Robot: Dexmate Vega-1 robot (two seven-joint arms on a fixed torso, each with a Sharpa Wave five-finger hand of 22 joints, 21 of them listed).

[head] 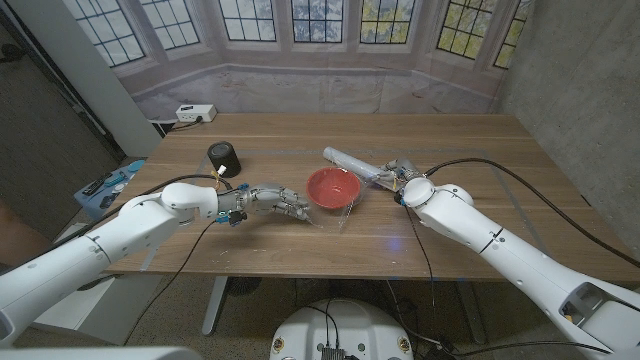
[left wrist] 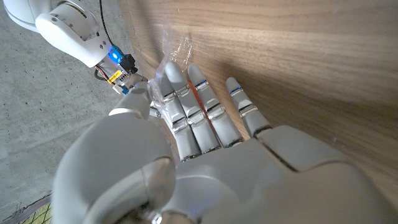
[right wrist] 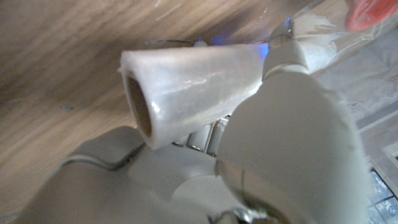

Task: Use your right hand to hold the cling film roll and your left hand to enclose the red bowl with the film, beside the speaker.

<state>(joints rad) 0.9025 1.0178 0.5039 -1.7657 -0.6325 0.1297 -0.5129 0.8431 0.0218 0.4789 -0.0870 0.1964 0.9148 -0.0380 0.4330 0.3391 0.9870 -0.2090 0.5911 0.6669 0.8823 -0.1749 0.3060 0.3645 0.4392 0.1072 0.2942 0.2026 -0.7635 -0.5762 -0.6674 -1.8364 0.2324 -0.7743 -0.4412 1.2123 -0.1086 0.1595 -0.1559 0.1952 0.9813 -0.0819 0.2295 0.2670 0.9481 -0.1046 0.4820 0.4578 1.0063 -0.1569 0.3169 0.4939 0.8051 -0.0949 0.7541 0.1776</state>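
The red bowl (head: 333,187) sat near the centre of the head frame on the wooden counter (head: 470,150), with a clear sheet of cling film (head: 345,212) drawn down over its near side to the counter surface. The black speaker (head: 224,159) stood left of the bowl, apart from it, in the upper left part of the counter.

The cling film roll (head: 350,160) lay just right of the bowl, slanting from the upper centre of the frame toward the right robot hand (head: 398,175). In the right wrist view the roll (right wrist: 193,87) crossed the middle of the frame, its open cardboard core facing left, and the right robot hand (right wrist: 261,143) was wrapped around it — fingers beneath, the thumb over the top.

The left robot hand (head: 275,202) reached in from the left of the head frame, its fingertips just short of the bowl's lower left edge at the film. In the left wrist view the left robot hand (left wrist: 199,124) had its fingers (left wrist: 205,102) extended above the wood, one spread apart from the others, with crinkled film (left wrist: 177,50) at their tips — whether they pinched the film I could not tell.

A white power strip (head: 195,114) lay at the counter's far left corner.
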